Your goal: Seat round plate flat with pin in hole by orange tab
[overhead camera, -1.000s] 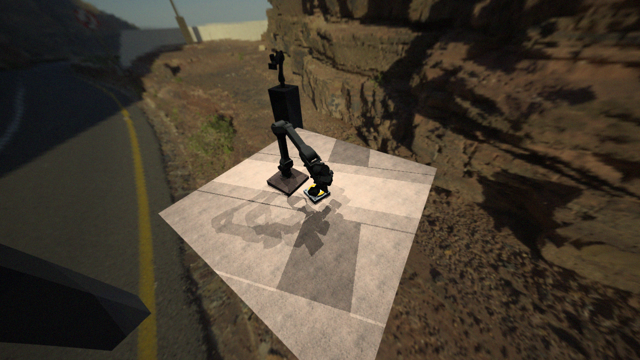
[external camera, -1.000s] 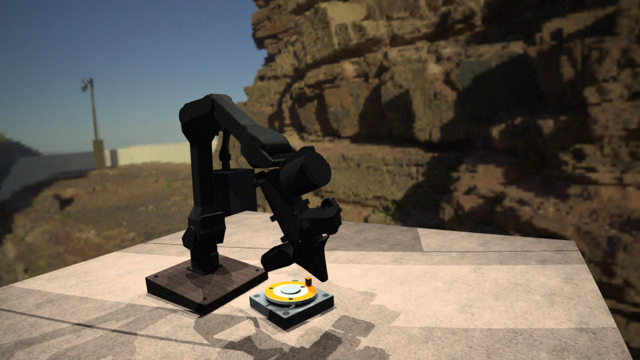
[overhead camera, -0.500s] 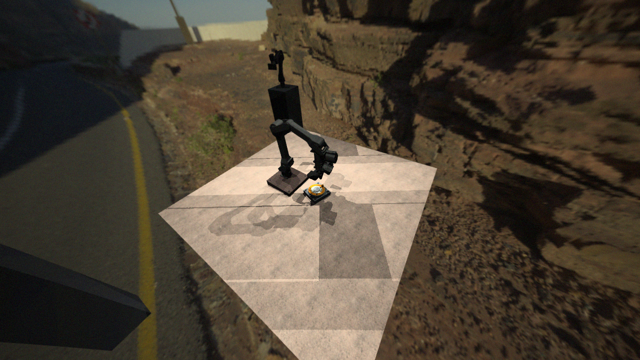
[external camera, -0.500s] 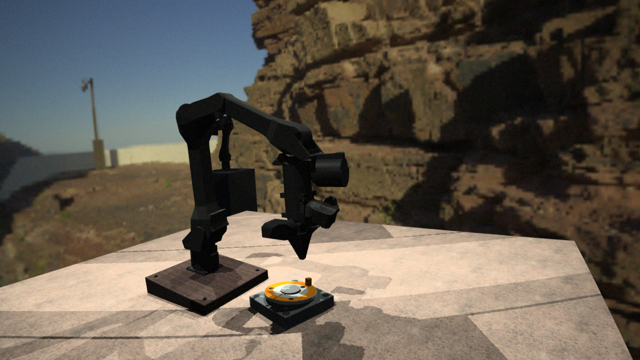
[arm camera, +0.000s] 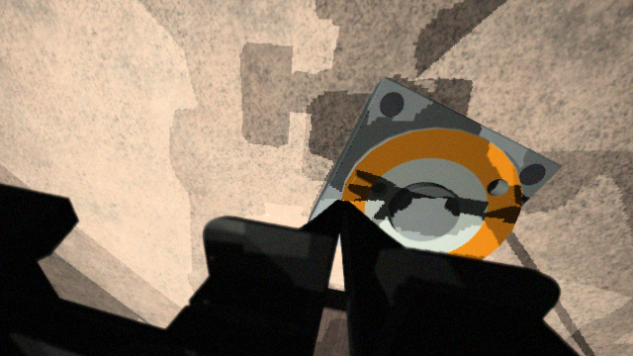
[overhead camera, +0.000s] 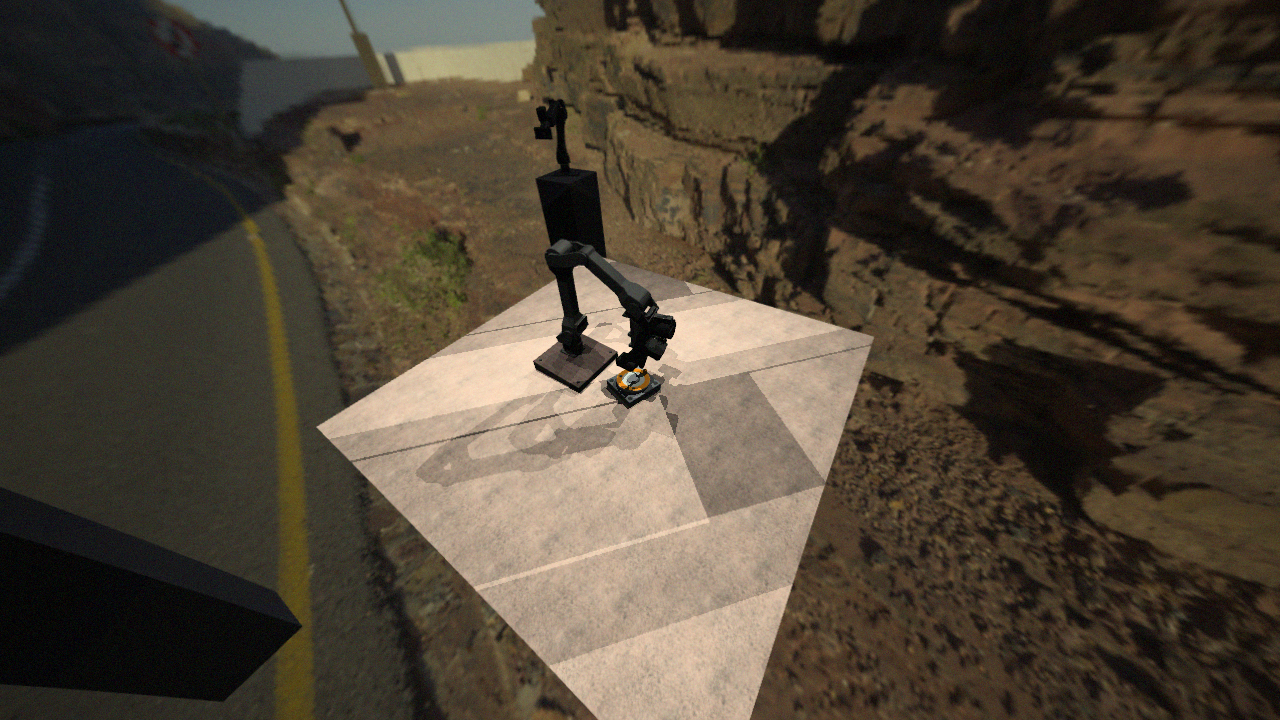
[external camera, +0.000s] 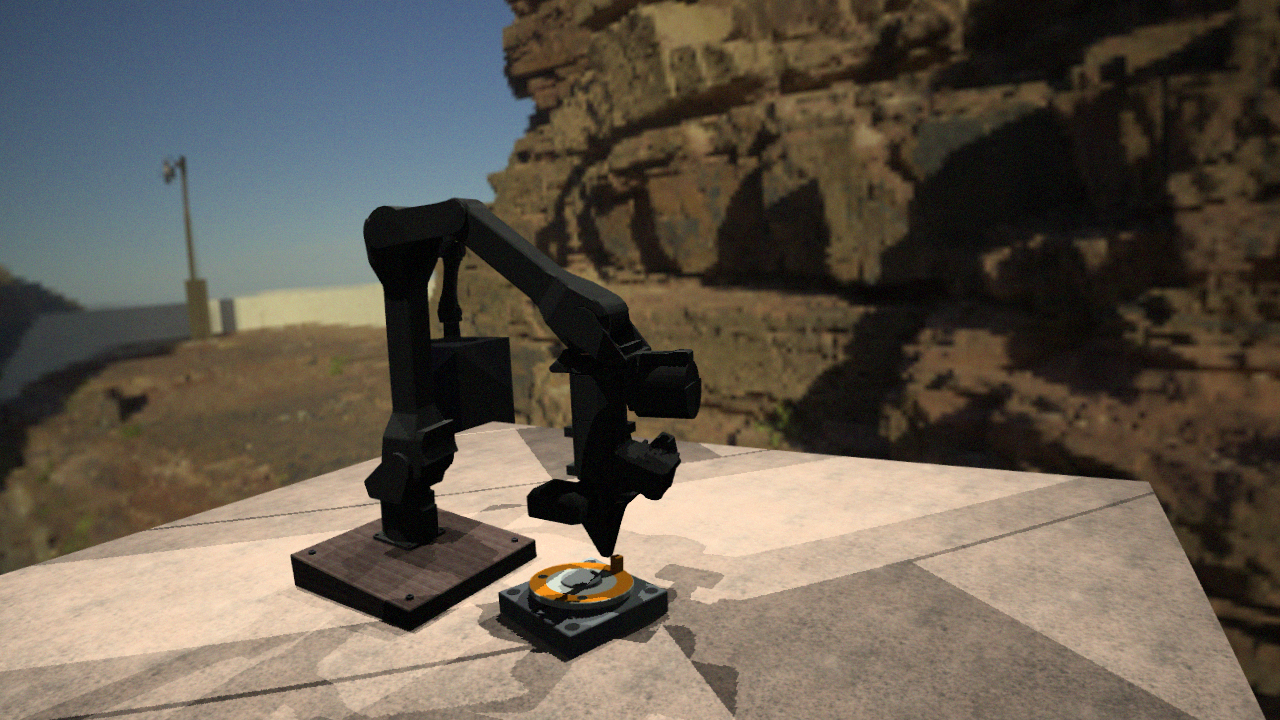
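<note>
Mottled stone-textured table (external camera: pixel 895 573) carries a square grey base (external camera: pixel 583 619). On it sits the round plate (arm camera: pixel 435 148), orange ring around a pale grey centre, small hole (arm camera: pixel 497 187) near its rim. Black gripper (external camera: pixel 605 546) is closed, empty, tapered tip just above the plate.

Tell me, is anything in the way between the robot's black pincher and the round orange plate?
No, nothing visible. The shut black gripper points down just above the round orange-rimmed plate on its square grey base, beside the orange tab, with only open air between.
</note>
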Motion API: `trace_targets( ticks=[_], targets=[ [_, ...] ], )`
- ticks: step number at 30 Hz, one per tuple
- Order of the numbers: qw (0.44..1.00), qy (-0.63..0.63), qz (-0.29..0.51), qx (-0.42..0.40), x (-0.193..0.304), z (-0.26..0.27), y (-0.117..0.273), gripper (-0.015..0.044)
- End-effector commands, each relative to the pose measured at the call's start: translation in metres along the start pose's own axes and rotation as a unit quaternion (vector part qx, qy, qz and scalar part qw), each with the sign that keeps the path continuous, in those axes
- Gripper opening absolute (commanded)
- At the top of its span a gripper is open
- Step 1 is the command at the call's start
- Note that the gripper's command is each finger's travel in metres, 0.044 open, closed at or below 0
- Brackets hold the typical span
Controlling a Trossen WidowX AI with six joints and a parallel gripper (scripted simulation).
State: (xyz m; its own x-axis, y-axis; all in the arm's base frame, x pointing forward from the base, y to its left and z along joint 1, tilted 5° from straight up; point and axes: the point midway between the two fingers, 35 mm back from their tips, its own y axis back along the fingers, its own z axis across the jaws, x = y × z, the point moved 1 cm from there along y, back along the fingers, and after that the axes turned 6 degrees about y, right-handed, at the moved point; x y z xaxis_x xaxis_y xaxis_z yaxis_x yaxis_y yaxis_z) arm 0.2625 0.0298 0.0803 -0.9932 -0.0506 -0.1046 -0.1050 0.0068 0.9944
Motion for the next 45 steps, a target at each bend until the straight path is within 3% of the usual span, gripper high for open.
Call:
trace_targets(
  ticks=[1, 45],
  targets=[
    [1.0, -0.002, -0.002, 0.001, -0.002, -0.001, -0.002, 0.0],
    [1.0, -0.002, -0.003, 0.003, -0.045, -0.034, -0.001, 0.0]
  ],
)
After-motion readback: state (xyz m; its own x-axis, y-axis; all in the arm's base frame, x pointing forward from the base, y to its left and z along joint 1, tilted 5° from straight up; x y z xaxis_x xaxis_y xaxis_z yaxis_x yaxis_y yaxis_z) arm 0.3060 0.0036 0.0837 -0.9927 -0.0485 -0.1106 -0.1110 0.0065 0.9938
